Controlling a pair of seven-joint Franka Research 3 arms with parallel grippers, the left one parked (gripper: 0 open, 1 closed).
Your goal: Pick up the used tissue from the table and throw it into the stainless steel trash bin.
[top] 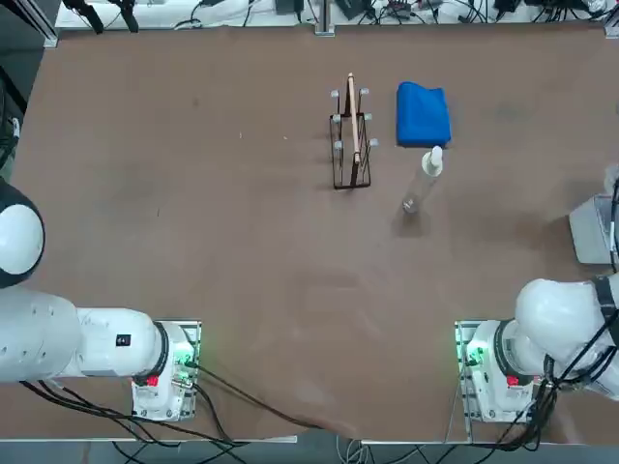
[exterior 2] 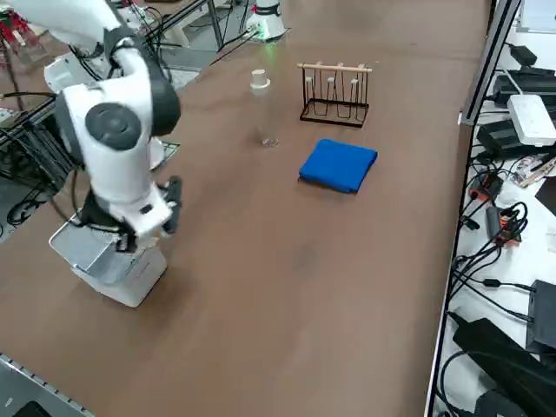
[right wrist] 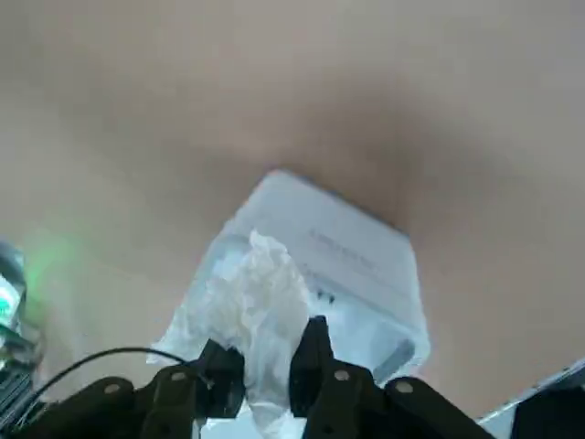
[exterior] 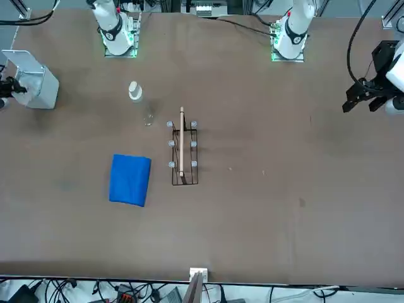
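In the right wrist view the used tissue (right wrist: 251, 297), a crumpled white wad, is pinched between the two black fingers of my right gripper (right wrist: 267, 352), which is shut on it. Directly below it is the stainless steel trash bin (right wrist: 356, 256), a light grey box. The bin (exterior 2: 109, 265) stands near the table's edge on the robot's right, and the gripper (exterior 2: 130, 236) hangs just over its rim. From the front the bin (exterior: 35, 82) is at the far left with the gripper (exterior: 7, 86) beside it. From overhead only a corner of the bin (top: 592, 227) shows. The brown table (top: 193, 213) carries everything.
A black wire rack (top: 350, 145) holding a thin wooden board stands at the table's middle back. A folded blue cloth (top: 423, 114) lies to its right. A clear bottle (top: 424, 179) with a white cap stands just nearer the robot than the cloth.
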